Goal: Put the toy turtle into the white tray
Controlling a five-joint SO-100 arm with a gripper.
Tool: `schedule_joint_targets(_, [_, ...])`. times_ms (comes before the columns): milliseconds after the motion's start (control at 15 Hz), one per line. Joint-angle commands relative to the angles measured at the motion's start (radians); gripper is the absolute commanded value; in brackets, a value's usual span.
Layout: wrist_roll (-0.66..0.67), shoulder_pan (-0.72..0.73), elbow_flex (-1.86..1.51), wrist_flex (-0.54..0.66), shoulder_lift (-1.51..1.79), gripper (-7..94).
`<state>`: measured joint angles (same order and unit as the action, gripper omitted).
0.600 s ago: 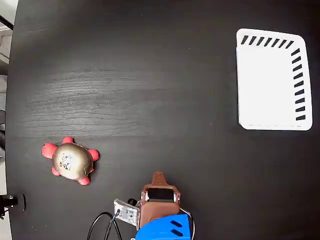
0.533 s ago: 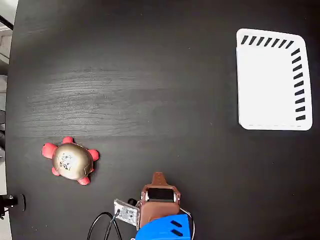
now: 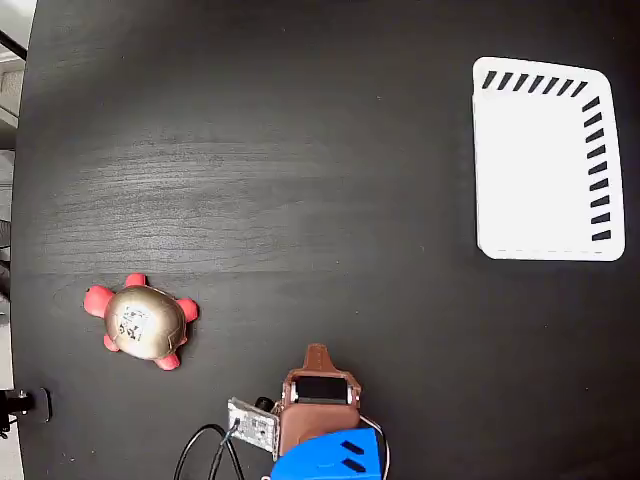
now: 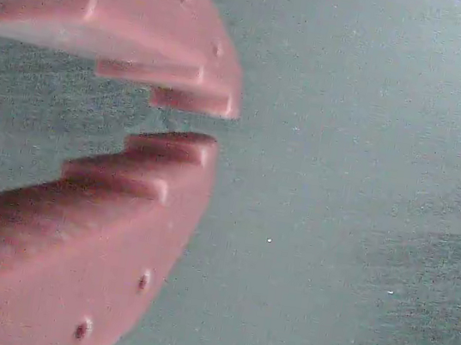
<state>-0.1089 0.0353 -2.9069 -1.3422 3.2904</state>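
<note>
The gripper (image 4: 194, 124) is seen close up in the wrist view, its two reddish-brown fingers nearly pressed together with only a thin gap between the tips and nothing pinched there. In the fixed view the gripper (image 3: 317, 355) is seen from above at the bottom centre, its brown tip pointing up the picture, with a blue arm part (image 3: 328, 457) and a small circuit board (image 3: 252, 424) with black cables (image 3: 205, 452) behind it.

The surface is a black table (image 3: 300, 170) with a faint wood grain, which fills nearly the whole fixed view; in the wrist view only this dark grained surface (image 4: 356, 200) is shown beyond the fingers. At the far left edge a strip of pale floor or room (image 3: 10, 60) is visible, too narrow to be made out further.

The turtle (image 3: 142, 320) lies on the table at lower left, its golden shell up and red head and legs spread around it. It is placed well apart from the gripper, to the left of it and slightly higher in the picture. The tray (image 3: 545, 160) is set at upper right, far from both, with dark slots along its top and right sides
</note>
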Motion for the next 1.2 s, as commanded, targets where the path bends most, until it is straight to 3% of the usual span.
schedule_joint_targets(0, [-0.005,0.006,0.005,-0.006,0.077,0])
schedule_joint_targets(800, [0.012,0.044,0.005,0.020,0.057,0])
schedule_joint_targets(1000, [-0.063,0.112,0.137,0.149,-0.273,0])
schedule_joint_targets(1133, [-0.141,0.158,0.333,0.133,-0.518,0])
